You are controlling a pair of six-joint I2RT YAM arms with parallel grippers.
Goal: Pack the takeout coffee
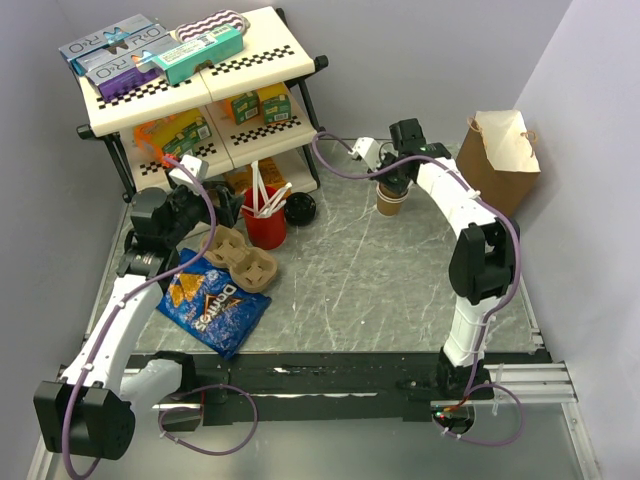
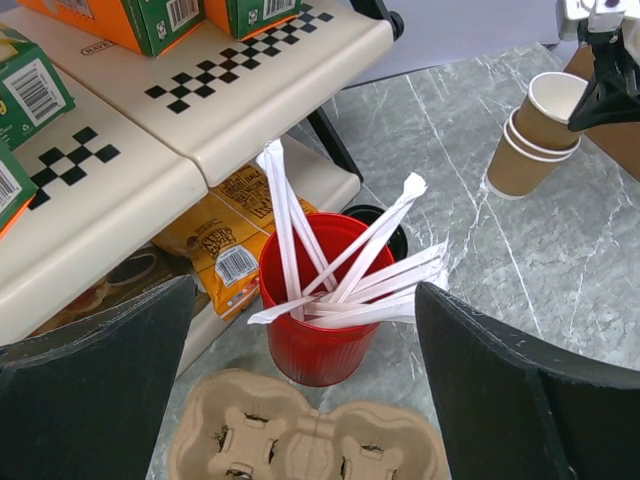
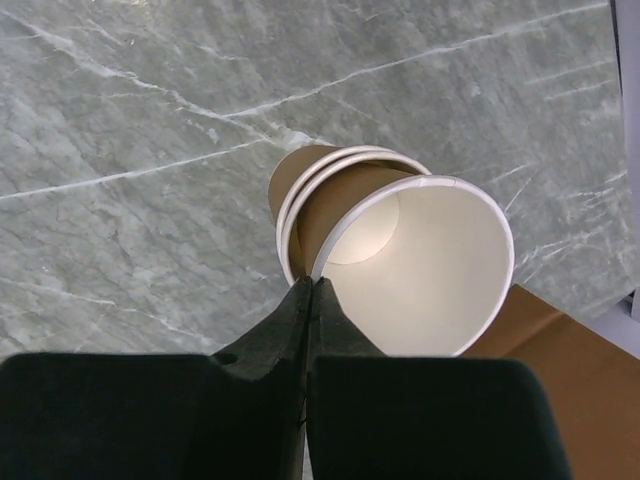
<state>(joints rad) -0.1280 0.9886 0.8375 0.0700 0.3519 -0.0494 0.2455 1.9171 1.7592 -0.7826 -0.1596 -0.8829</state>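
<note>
Overhead, the marble table [image 1: 380,290] carries a 3-tier shelf [image 1: 200,90] at far left and a paper bag [image 1: 500,160] at far right. Near the shelf, the left gripper [image 2: 305,390] hangs wide open over the red cup [image 2: 320,340] of sticks. Farther right, the right gripper [image 3: 310,298] pinches the rim of the top lidless cup [image 3: 430,270]. The black-lidded coffee [image 1: 300,208] stands just right of the red cup.

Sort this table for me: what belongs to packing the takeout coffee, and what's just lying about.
Job: takeout coffee, only its black lid showing; brown paper bag; cup carrier; right gripper, shut on the top lidless cup.
Lying about: red cup of sticks; chip bag; boxes on the shelf.
</note>
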